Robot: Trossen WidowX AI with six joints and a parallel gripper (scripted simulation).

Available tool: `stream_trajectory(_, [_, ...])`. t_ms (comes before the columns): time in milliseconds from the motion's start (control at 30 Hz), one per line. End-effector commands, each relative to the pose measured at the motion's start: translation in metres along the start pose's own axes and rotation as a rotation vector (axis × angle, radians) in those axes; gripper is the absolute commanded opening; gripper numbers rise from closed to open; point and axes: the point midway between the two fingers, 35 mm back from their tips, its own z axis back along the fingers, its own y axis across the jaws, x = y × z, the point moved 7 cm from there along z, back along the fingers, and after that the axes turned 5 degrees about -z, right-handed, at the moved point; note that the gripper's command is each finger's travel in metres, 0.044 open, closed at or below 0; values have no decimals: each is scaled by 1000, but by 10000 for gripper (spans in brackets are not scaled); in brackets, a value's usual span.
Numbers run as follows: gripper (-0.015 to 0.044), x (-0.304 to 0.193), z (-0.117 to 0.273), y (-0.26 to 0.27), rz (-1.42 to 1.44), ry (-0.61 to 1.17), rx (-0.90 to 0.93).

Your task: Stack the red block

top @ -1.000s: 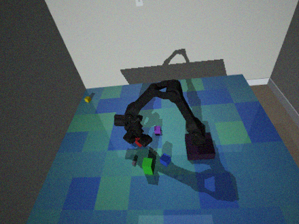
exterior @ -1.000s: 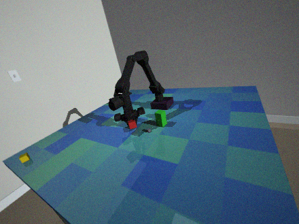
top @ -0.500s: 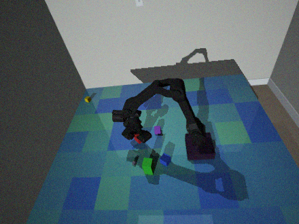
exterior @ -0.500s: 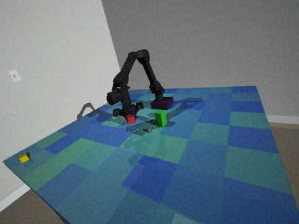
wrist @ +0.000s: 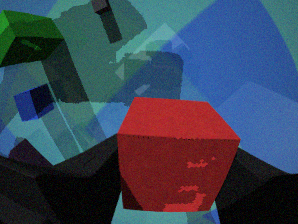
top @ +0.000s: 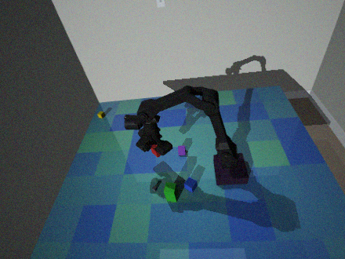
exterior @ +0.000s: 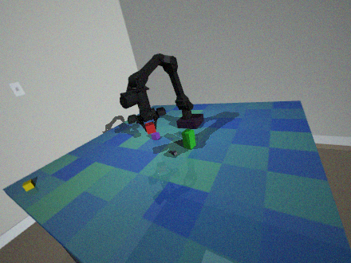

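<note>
The red block [top: 156, 151] [exterior: 150, 128] [wrist: 175, 165] is between the fingers of my gripper [top: 154, 147] [exterior: 149, 123] [wrist: 169, 137], which is shut on it. The block is held above the table, and the wrist view shows it large at the lower middle. The green tower [top: 170, 192] [exterior: 188, 139] [wrist: 30, 39] stands upright on the table, apart from the gripper and the red block. It is nearer the front than the gripper in the top view and to its right in the exterior view. Nothing rests on its top.
A blue block [top: 190, 184] [wrist: 25, 106] lies close beside the tower. A purple block [top: 182, 151] [exterior: 155, 136] lies near the gripper. A small dark object [top: 157, 185] [exterior: 173, 153] [wrist: 100, 5] lies near the tower. A yellow block [top: 101, 114] [exterior: 29, 186] lies far off near the table edge.
</note>
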Motion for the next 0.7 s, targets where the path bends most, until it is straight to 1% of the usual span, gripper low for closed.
stream_trajectory(0, [0,-1,14,0,-5,-4,-9])
stream_trajectory(267, [0,2,14,4,-5,-4,-9])
stream_trajectory(667, [0,36,14,62,-5,-7,-4])
